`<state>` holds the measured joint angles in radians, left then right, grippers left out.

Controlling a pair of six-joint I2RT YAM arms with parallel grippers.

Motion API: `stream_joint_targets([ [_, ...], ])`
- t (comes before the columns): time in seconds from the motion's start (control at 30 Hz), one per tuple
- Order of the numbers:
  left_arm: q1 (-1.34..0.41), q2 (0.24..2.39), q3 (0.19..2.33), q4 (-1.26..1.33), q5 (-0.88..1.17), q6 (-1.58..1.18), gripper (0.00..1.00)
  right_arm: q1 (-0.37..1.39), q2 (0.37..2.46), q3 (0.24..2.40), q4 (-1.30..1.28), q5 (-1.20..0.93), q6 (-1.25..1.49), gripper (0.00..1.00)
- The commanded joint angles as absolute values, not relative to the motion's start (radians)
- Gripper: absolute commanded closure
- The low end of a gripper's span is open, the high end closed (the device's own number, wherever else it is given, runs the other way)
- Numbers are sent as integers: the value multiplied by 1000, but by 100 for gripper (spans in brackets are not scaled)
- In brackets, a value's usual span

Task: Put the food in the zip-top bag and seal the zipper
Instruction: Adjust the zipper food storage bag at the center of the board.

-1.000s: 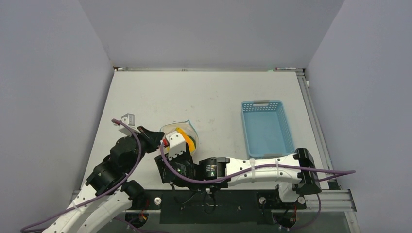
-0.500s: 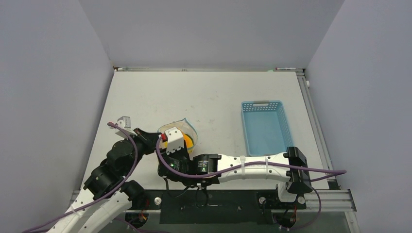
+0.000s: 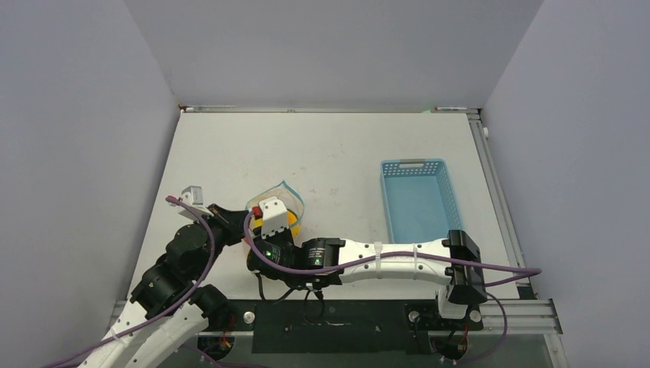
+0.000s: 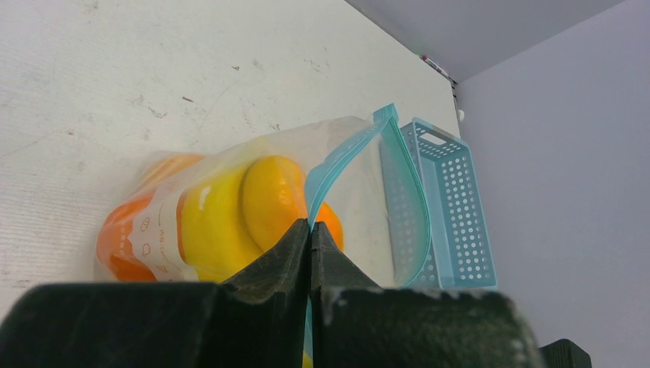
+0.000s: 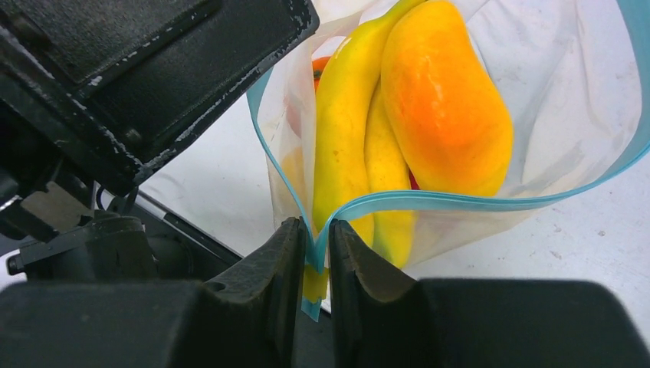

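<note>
Left gripper (image 4: 310, 227) clamping zipper (image 4: 343, 152). Right gripper (image 5: 316, 227) jaws sitting barely apart around zipper, can't tell if gripping. Food (image 5: 444, 100) lying in bag (image 3: 290, 198); basket (image 3: 418, 208) at its 3 o'clock.

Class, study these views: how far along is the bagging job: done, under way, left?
Done: fruit sits inside the bag; none shows in the basket. In hand: the left jaws are shut on the zipper, the right jaws pinch it too. Left: the bag gapes open, so the zipper needs pressing shut along its length.
</note>
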<state>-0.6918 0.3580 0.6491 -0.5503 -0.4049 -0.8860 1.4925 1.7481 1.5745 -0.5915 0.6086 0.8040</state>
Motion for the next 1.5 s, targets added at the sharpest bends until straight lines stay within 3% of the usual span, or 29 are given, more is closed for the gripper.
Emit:
stream_joint_targets([
  [0.0,-690,345,656,-518,-417,-904,100,1489,1731,1601,-564,596,792,88],
  [0.07,-689,345,657,-520,-423,-905,100,1489,1719,1592,-559,586,785,94],
  [0.6,-689,388,680,-501,-397,-887,97,1486,1608,1590,-622,585,519,95],
  [0.97,-690,406,696,-441,-306,-841,56,1455,1516,1548,-667,513,326,95],
  [1.47,-690,530,884,-500,-28,-565,35,1430,1365,1420,-720,410,81,95],
])
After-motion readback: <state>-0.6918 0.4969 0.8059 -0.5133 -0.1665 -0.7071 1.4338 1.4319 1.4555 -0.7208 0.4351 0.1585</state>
